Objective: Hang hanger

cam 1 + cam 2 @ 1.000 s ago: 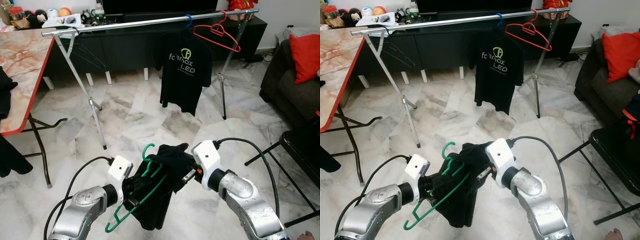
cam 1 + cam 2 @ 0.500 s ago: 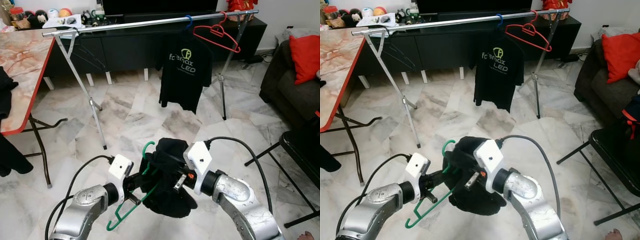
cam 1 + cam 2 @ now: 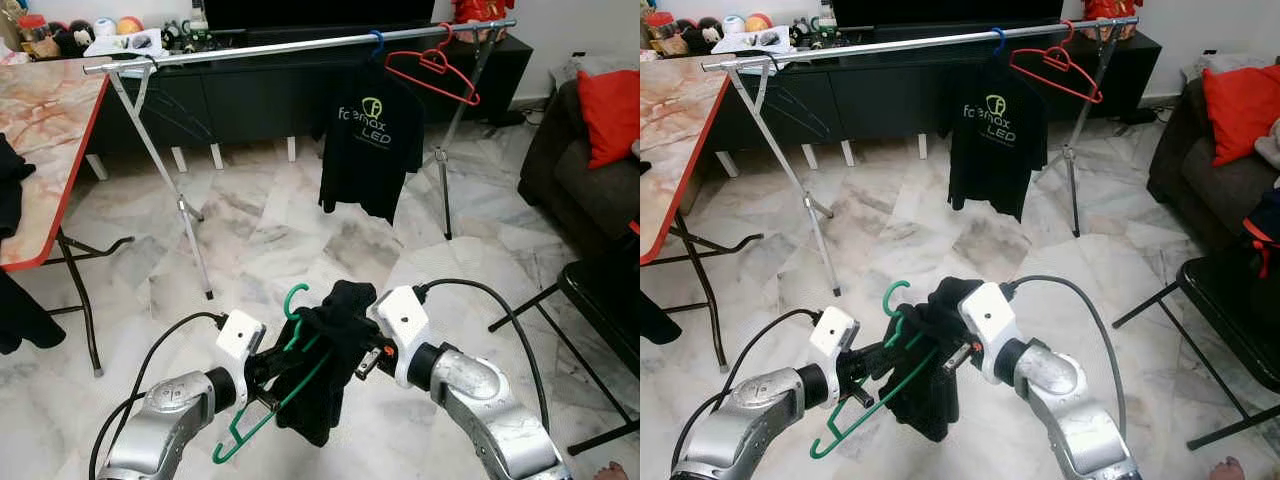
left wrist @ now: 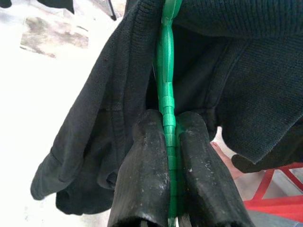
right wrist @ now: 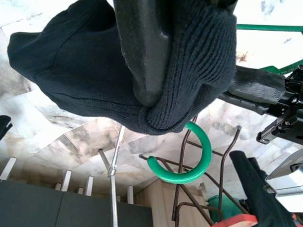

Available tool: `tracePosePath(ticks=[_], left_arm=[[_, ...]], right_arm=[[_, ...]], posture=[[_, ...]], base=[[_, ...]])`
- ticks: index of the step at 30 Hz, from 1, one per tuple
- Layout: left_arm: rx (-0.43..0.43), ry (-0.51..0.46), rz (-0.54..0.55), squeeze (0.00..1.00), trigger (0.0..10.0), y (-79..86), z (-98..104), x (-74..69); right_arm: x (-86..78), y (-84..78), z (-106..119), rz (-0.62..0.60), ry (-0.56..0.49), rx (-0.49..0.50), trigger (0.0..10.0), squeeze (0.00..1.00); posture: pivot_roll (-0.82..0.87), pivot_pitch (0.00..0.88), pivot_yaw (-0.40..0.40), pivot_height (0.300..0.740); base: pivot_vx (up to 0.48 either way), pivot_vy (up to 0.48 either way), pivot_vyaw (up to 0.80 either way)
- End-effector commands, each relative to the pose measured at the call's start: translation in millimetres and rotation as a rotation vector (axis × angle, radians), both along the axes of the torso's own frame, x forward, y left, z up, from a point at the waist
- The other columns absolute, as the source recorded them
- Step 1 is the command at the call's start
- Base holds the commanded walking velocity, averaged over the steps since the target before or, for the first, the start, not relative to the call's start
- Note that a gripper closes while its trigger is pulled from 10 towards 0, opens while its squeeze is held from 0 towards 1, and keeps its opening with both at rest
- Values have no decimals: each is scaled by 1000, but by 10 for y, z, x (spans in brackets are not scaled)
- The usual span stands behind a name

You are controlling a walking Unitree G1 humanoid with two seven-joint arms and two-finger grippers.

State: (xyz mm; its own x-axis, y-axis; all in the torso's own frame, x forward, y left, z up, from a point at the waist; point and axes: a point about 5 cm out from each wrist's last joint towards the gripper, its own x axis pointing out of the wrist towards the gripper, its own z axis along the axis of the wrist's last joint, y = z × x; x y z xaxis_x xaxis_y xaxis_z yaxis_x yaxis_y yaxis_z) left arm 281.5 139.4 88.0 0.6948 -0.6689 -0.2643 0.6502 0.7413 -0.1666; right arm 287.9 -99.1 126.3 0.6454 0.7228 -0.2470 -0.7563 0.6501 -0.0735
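Note:
My left gripper (image 3: 268,366) is shut on the shoulder bar of a green hanger (image 3: 293,300), low in front of me; in the left wrist view both fingers (image 4: 147,165) pinch the green hanger (image 4: 166,94). A black knit garment (image 3: 322,385) drapes over the hanger and hangs below it. My right gripper (image 3: 362,358) is shut on the garment's upper fold, right beside the hook; the knit garment (image 5: 71,71) wraps one finger (image 5: 142,47) in the right wrist view. The silver clothes rail (image 3: 300,44) stands across the room, well beyond both grippers.
On the rail hang a black printed T-shirt (image 3: 372,150) on a blue hanger and a bare red hanger (image 3: 435,68). A marble-topped folding table (image 3: 50,150) stands at left, a sofa with a red cushion (image 3: 610,110) and a black chair (image 3: 600,300) at right.
My right gripper shifted slightly left toward the hanger with the garment, then drew back a little to the right. The garment still hangs over the hanger. The left gripper has hardly moved.

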Motion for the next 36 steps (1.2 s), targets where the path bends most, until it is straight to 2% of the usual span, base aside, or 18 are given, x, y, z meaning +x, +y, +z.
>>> tracePosePath(ticks=[1,8,9,11,12,20,22,27,31,36], left_arm=[[-21,-7,-3,0,10000,26,38,-15],[-38,-6,-35,0,10000,1,63,-37],[-38,-6,-37,0,10000,1,64,-41],[-38,-6,-37,0,10000,6,63,-40],[-37,-5,-37,0,10000,9,62,-42],[-41,-1,-41,0,10000,11,63,-48],[-44,0,-42,0,10000,14,67,-46],[-51,-2,-41,0,10000,14,69,-45],[-83,-11,-30,0,10000,9,93,-34],[-167,-33,-27,0,10000,-6,177,-13]], right_arm=[[-32,33,23,25,-7,3,10000,0],[4,-10,-3,-6,3,-21,10000,0],[8,-8,5,-7,4,-15,10000,671],[6,-2,15,-4,5,-7,10000,671],[3,3,16,-2,5,-6,10000,1000],[-27,-2,-18,18,19,-30,10000,1000],[-35,-33,-70,18,27,-84,10000,1000],[-28,-65,-117,6,32,-134,10000,1000],[-42,-62,-131,14,36,-142,10000,1000],[-106,-33,-137,64,43,-138,10000,1000]], posture=[[6,145,1,721],[6,149,3,721],[6,149,3,721],[6,150,3,721],[6,150,3,721],[6,151,3,721],[6,153,3,721],[4,153,3,721],[3,152,2,721],[-2,149,-1,721]], base=[[0,0,0],[0,0,0],[0,0,0],[0,0,0],[0,0,0],[0,0,0],[0,0,0],[0,0,0],[0,0,0],[0,0,0]])
